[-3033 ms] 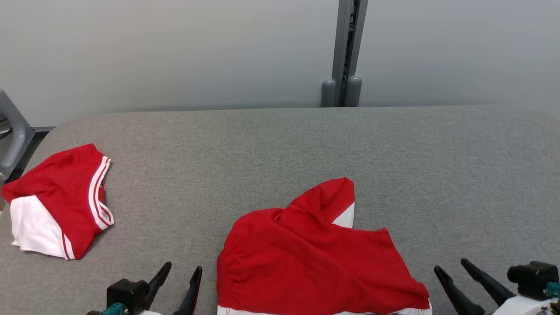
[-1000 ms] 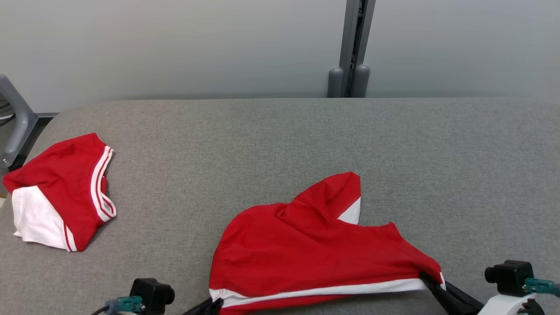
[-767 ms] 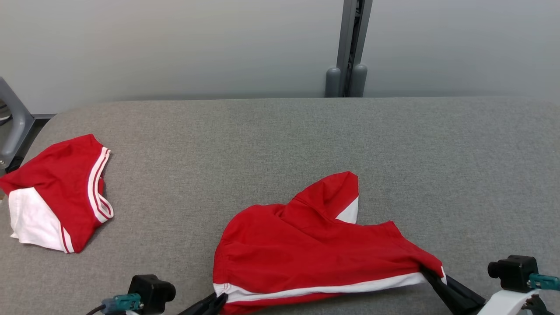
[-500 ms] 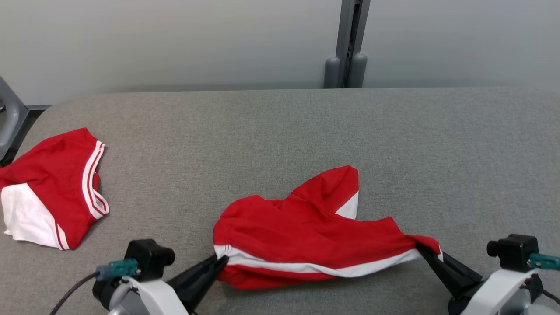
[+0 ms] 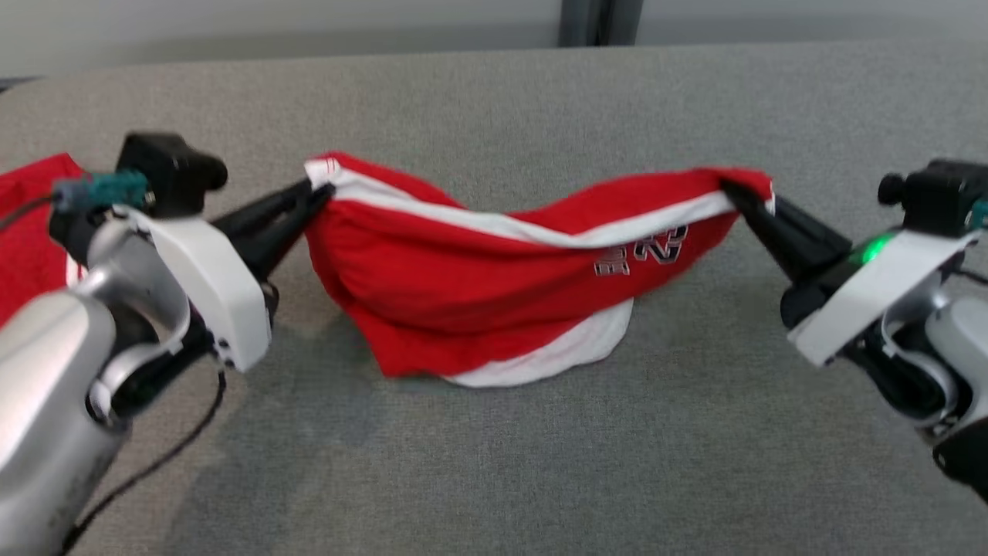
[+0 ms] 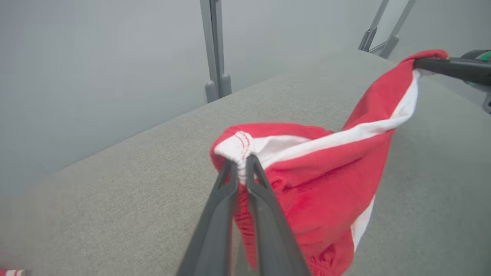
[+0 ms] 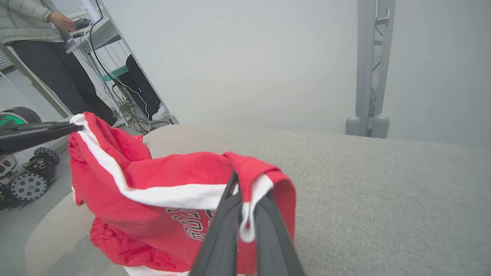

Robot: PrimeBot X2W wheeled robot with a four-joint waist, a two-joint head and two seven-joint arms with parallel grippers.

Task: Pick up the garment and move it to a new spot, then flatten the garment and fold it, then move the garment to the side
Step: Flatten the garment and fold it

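Head view, two-arm lift of the garment [image 5: 478,309]. At centre frame the red cloth with white trim hangs as a sagging band between both grippers; its white-striped edge runs from centre left to upper right, and dark printed lettering shows right of centre. The left gripper [image 5: 320,193], centre left, is clamped on one end of the striped edge; in the left wrist view the two dark fingers pinch a gathered white corner. The right gripper [image 5: 733,197], upper right, is likewise clenched on the other end, cloth folded over its tips in the right wrist view. The lower white hem sits at or just above the grey padded surface [image 5: 540,479]; contact cannot be told. A second red garment [image 5: 31,224] lies at the left edge; a person [image 7: 57,57] stands in the upper left of the right wrist view.

Step judged in hand: carrying the garment to a new spot. To do it well, lift both ends level until the hem clears the surface; draw the grippers slightly apart to take out the sag without straining the pinched corners; travel together at one pace; set the hanging hem down first, then lay the striped edge away from it, so that little flattening remains.
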